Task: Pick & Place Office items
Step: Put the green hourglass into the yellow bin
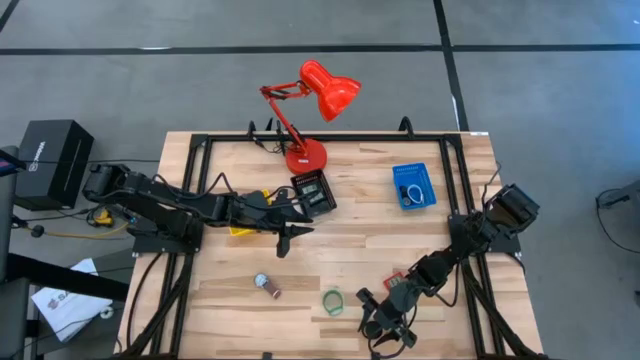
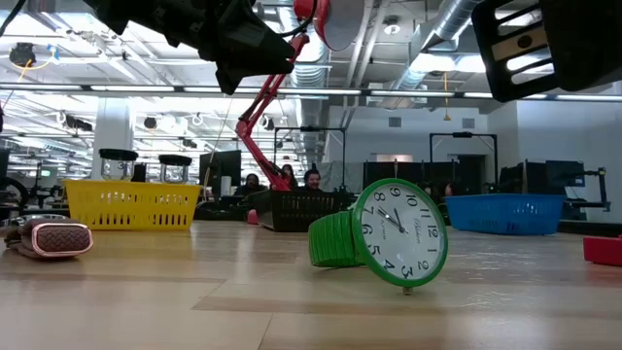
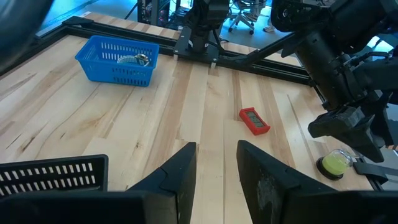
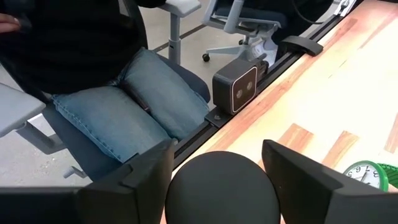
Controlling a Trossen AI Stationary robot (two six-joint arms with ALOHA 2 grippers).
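Right gripper (image 4: pixel 214 163) astride black-lidded jar (image 4: pixel 222 186)

On our wooden bench (image 1: pixel 360 250) we see a red lamp (image 1: pixel 306 156), yellow (image 2: pixel 129 204), black (image 1: pixel 312 190) and blue baskets (image 1: pixel 413 185), a green watch (image 1: pixel 332 301) and a red piece (image 3: pixel 254 120).

The black-lidded jar (image 4: pixel 222 186) between my right gripper's (image 4: pixel 217 180) fingers is cut off by the wrist picture's edge, so I cannot tell whether the fingers touch it, and from above its black lid shows between them. What lies in the blue basket (image 1: pixel 413 186) and the black basket (image 1: pixel 312 192) is too small to name, and the yellow basket (image 1: pixel 240 229) is mostly hidden under my left arm. The small piece (image 1: pixel 266 286) near the front edge is too small to name from above, and the red piece (image 2: pixel 603 250) runs off the low picture's side.
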